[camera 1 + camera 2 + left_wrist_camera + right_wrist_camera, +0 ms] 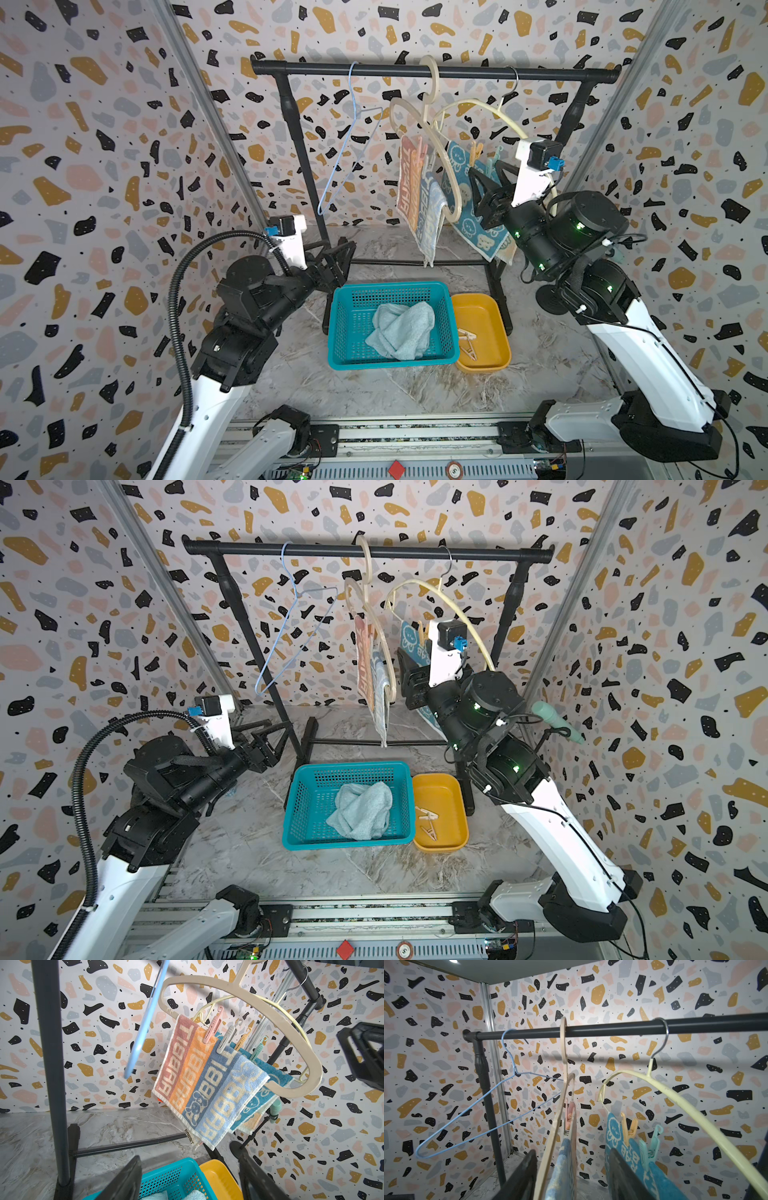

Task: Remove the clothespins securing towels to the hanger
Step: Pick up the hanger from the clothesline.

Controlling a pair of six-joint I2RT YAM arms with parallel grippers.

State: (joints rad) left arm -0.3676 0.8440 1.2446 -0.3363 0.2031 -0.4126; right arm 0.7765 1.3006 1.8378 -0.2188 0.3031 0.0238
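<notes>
Right pincer point(489, 183) up high, jaws apart and empty, close by the teal rabbit towel point(473, 226) on the yellow hanger point(695, 1113)!

An orange peg point(629, 1126) and a mint peg point(652, 1145) bite that towel's top edge. A pink peg point(213, 1026) and a grey peg point(227, 1040) hold the striped towel point(207, 1084). Left pincer point(338, 262) hangs low, apart too. Pegs look light, stiff and springy, so I'd squeeze the splayed tails. That hanger could swing, and the soft towel may slip.
</notes>
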